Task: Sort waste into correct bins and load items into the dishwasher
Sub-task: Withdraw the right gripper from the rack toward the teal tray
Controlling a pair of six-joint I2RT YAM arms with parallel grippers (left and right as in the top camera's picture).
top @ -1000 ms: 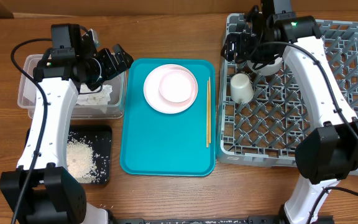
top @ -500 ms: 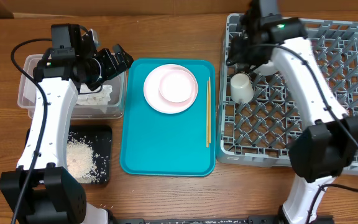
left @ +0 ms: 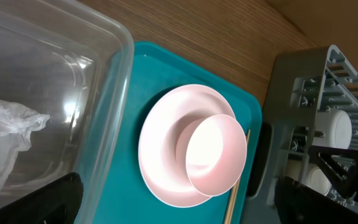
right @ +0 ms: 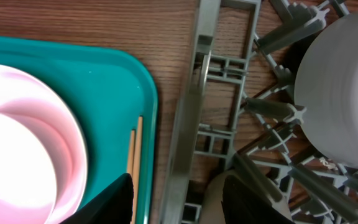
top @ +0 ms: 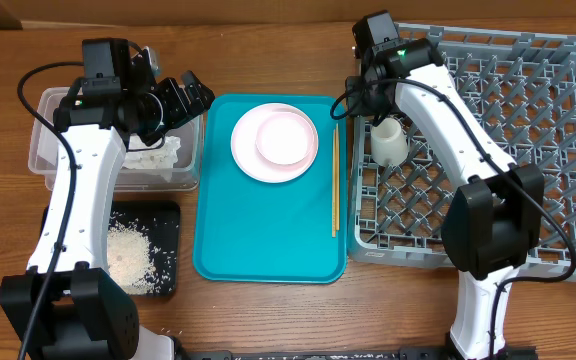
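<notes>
The pink bowl [top: 284,136] sits on the pink plate [top: 248,150] on the teal tray [top: 268,230], with the chopsticks [top: 335,180] along the tray's right rim. My left gripper [top: 183,100] hangs open and empty over the clear tub's [top: 43,140] right edge; tissue [top: 153,155] lies inside. My right gripper [right: 176,202] is open and empty above the dish rack's [top: 528,150] left wall. A white cup [top: 388,140] lies in the rack. In the right wrist view a pale bowl [right: 347,93] rests on the pegs. The black tray [top: 163,225] holds rice [top: 128,255].
A few loose rice grains [top: 173,265] lie on the black tray's edge and on the table nearby. The rack's raised grey wall [right: 188,143] stands between the teal tray and the cup. Bare wood runs along the back of the table [top: 268,50].
My right arm has swung left from over the rack's back-left corner to the rack's left wall, and its jaws have narrowed. The left arm has not moved.
</notes>
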